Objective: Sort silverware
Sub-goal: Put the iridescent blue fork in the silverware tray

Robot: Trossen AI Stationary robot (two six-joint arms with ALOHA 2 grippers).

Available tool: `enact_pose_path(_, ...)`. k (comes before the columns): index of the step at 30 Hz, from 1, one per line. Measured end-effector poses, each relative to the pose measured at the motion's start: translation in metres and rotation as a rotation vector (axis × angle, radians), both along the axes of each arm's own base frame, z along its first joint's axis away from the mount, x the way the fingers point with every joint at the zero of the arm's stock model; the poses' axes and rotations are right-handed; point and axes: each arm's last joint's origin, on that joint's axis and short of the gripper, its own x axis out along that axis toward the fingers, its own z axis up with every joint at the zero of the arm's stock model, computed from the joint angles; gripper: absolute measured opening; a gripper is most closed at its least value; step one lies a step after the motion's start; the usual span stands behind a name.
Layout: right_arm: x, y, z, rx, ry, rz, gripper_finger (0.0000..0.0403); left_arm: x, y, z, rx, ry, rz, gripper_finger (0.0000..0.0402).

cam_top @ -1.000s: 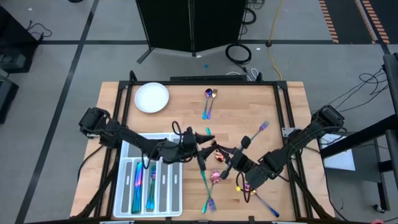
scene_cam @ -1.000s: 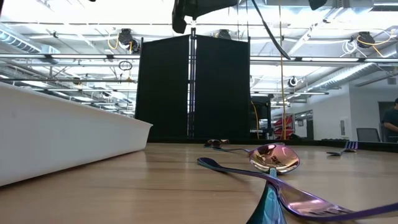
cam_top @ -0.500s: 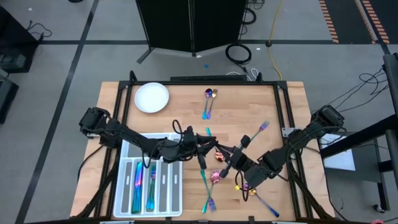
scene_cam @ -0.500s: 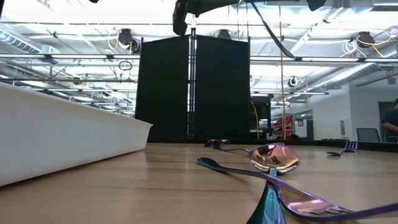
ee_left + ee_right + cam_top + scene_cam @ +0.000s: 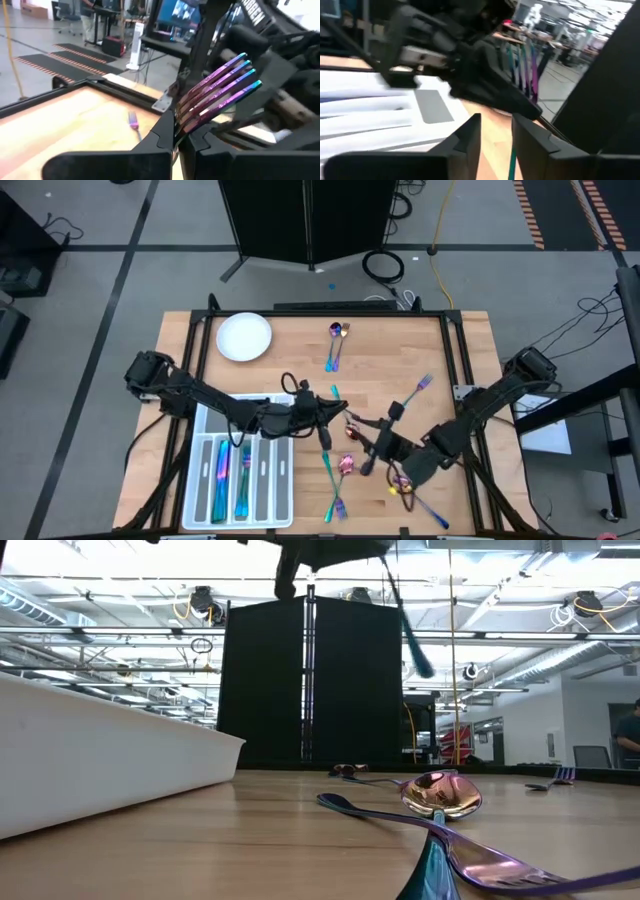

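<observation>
Holding a slim iridescent rainbow fork point(image 5: 220, 90) clamped by its handle, the left gripper point(image 5: 335, 412) hangs above the wood just past the translucent white compartment tray point(image 5: 200, 480), on the side away from the left arm's base. We see the fork's tines fanned out beyond the fingertips in the left wrist view. The right gripper point(image 5: 372, 442) sits a little farther out from the tray, facing the left one, its fingers parted with nothing between them.

We judge the sorting as begun but far from finished. Inside the tray, two compartments already carry rainbow pieces point(image 5: 232, 470); the other slots look bare. The fork in hand has not yet reached a slot.

Beyond the tray, loose silverware is left. A crossed cluster point(image 5: 338, 478) lies near the tray's open side, and more pieces point(image 5: 415, 502) lie under the right arm. A lone fork point(image 5: 421, 387) rests farther out, and a spoon and a fork lie well away toward the table's far edge. A round white plate point(image 5: 244, 337) stands beyond the tray's far end, empty.

The surface is a pale wooden tabletop point(image 5: 290, 360) in a black frame. Past it we see grey floor with cables, a tall black panel point(image 5: 310, 680), and an open workshop with ceiling trusses.
</observation>
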Motion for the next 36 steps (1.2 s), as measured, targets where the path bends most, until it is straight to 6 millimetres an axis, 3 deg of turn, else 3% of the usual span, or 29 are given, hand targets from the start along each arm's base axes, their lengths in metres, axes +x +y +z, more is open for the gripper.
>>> enact_pose_path(5, -0.02, 0.009, 0.017, 0.026, 0.005, 0.137, 0.0124, -0.015, 0.004, 0.017, -0.016, 0.086, -0.08, 0.0003)
enact_pose_path(10, -0.028, 0.009, 0.031, 0.074, -0.015, 0.244, 0.0134, -0.022, 0.006, 0.023, -0.124, 0.134, -0.308, 0.0002)
enact_pose_path(18, -0.007, 0.002, 0.022, 0.113, -0.038, 0.286, 0.0135, -0.013, -0.004, 0.01, -0.133, 0.182, -0.392, 0.0002)
enact_pose_path(29, -0.002, -0.002, 0.028, 0.091, -0.072, 0.313, 0.0135, -0.01, -0.014, 0.008, -0.127, 0.167, -0.432, 0.0002)
enact_pose_path(36, 0.009, -0.011, 0.03, 0.128, -0.078, 0.457, 0.0135, -0.009, -0.014, 0.007, -0.125, 0.169, -0.432, 0.0002)
